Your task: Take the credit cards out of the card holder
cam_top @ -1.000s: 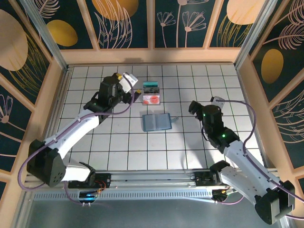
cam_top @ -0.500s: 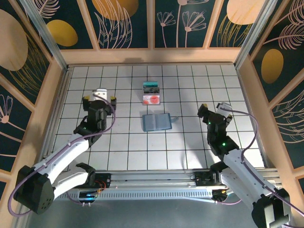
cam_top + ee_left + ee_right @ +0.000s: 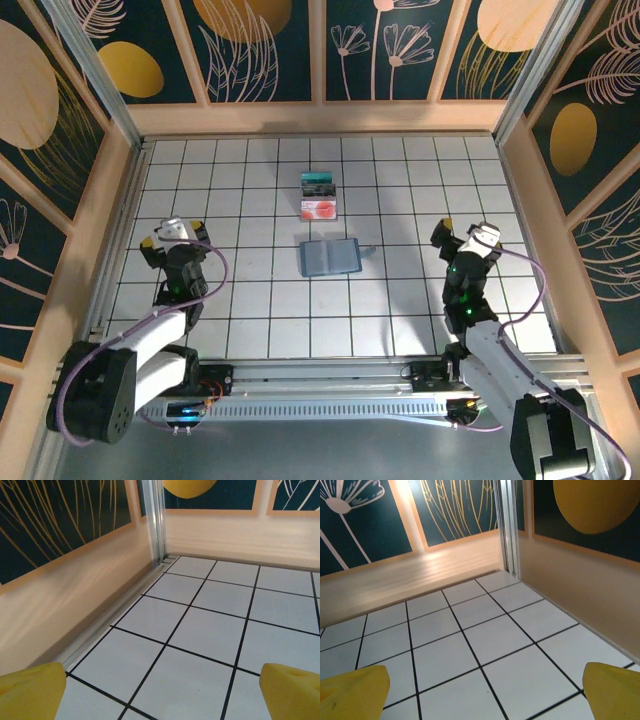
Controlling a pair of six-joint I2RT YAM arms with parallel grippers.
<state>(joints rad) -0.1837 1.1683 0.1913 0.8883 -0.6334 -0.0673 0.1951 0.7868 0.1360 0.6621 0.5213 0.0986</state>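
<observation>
Credit cards out, just beyond the card holder.
Left gripper and right gripper, spread and empty, flank it; park them clear.

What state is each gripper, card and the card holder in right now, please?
left gripper: open, empty
right gripper: open, empty
teal card: out of the holder, flat on the table
whitish-pink card: out of the holder, flat beside the teal card
card holder: flat on the table, apart from both cards

We see a white gridded desk carrying a teal card, a whitish-pink card just beside it, and a slate-blue card holder near them.
</observation>
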